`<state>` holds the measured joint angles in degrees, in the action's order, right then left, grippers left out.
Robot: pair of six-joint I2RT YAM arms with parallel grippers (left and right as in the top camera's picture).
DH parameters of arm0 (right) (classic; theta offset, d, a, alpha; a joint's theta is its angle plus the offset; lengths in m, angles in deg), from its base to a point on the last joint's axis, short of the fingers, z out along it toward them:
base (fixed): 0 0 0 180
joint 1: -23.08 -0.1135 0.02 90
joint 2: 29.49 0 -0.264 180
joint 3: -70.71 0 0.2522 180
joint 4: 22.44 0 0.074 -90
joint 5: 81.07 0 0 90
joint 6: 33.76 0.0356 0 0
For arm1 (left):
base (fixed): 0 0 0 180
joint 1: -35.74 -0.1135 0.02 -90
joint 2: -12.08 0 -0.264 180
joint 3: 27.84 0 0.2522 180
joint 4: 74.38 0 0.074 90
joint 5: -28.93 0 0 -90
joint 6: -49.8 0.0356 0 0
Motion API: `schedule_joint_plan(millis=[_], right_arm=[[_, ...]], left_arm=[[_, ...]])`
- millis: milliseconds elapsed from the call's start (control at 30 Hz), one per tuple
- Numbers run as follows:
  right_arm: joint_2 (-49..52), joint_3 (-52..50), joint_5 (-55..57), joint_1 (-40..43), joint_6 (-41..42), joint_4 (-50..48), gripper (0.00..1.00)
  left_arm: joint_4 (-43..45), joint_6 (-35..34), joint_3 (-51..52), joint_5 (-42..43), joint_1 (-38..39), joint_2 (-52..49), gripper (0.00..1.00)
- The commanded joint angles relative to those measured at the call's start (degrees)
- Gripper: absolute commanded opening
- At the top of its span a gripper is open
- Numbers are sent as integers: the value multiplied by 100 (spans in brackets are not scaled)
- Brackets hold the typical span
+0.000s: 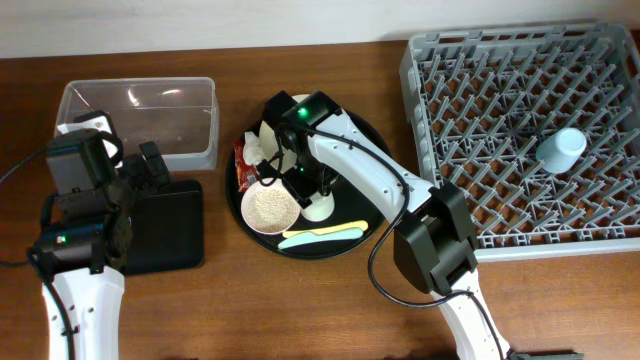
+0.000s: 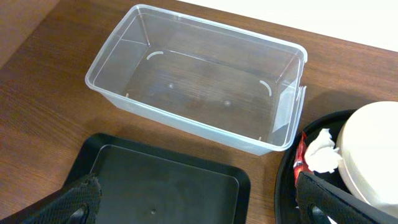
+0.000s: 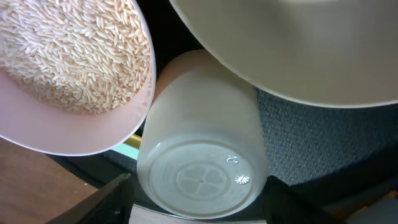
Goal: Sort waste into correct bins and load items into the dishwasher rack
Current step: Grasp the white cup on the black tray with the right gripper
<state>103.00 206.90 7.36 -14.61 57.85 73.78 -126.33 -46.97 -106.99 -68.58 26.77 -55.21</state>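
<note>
Sitting around the round white plastic cup (image 3: pixel 199 124), the right claw (image 3: pixel 199 202) may squeeze it or not; nobody can tell. The left claw (image 2: pixel 199 202) is wide open.

Upright clear tub (image 2: pixel 199 87) beside black tray (image 2: pixel 161 186)

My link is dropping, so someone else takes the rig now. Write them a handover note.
Left gripper open over the black rectangular tray, holding nothing.
Right gripper straddles the white cup lying on the round tray; grip unclear.
Done: light blue cup in the rack.
Left: white cup, cream bowl, pink bowl, yellow utensil, blue utensil to the rack; rice, red wrapper, tissue to the clear tub or black rectangular tray, both empty.
</note>
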Motion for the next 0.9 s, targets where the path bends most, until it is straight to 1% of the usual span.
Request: schedule_joint_plan(millis=[0, 67, 133, 200, 300, 367, 467, 533, 700, 867], right_arm=[[4, -81, -212, 15, 83, -98, 81], [4, -184, -210, 17, 83, -210, 85], [4, -313, -212, 17, 83, -284, 85], [4, -352, -208, 17, 81, -284, 80], [4, -352, -205, 17, 81, -345, 79], [4, -352, -203, 22, 79, -387, 74], [-2, -350, 98, 22, 79, -424, 72], [-13, -350, 149, 26, 79, -387, 67], [-195, -348, 389, 33, 81, -232, 67], [-584, -321, 529, 98, 81, -31, 67]], left_arm=[[-9, -72, -90, 63, -20, 13, 100], [-9, -72, -90, 63, -20, 13, 100], [-9, -72, -90, 63, -20, 13, 100], [-9, -72, -90, 63, -20, 13, 100], [-9, -72, -90, 63, -20, 13, 100], [-9, -72, -90, 63, -20, 13, 100], [-9, -72, -90, 63, -20, 13, 100], [-9, -72, -90, 63, -20, 13, 100], [-9, -72, -90, 63, -20, 13, 100], [-9, -72, -90, 63, -20, 13, 100]])
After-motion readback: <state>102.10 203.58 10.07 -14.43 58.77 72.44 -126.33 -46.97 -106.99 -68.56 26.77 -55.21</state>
